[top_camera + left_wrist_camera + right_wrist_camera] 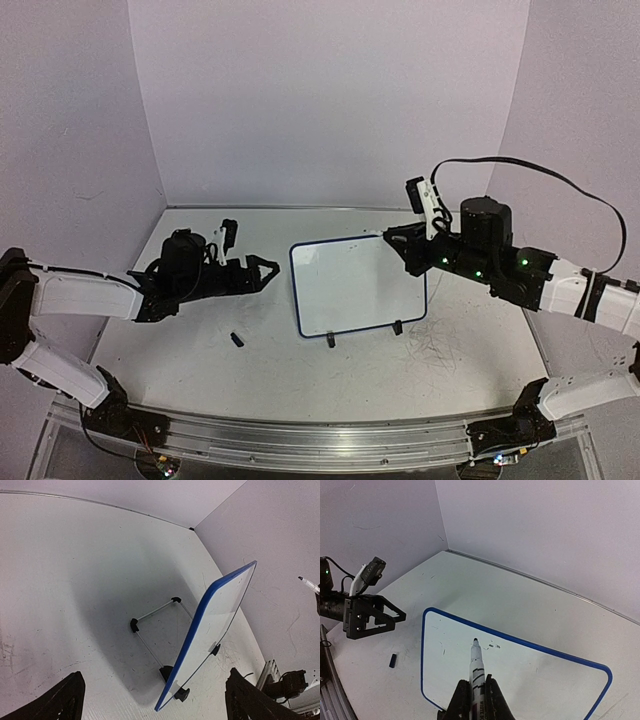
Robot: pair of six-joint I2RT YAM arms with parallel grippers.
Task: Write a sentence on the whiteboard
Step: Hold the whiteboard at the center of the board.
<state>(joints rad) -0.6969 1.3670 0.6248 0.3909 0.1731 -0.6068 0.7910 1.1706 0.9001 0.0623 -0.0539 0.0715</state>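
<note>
Plainly, the right claw (477, 696) is clamped on a marker (477, 666). The marker's long axis runs straight up the right wrist frame, with its tip over the whiteboard (530, 680) near the top rim; whether it touches, I cannot tell. The board stands tilted mid-table (200, 350), nearly bare. The left claw (267, 273), spread wide and empty, sits well apart at frame left, so the right arm is nearer.

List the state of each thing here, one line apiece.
Whiteboard, propped up at a tilt, nearly blank.
Marker, uncapped, gripped, tip pointing at the whiteboard.
Right hand, shut on the marker.
Left hand, open, empty.
Small black piece, lying loose, untouched.
</note>
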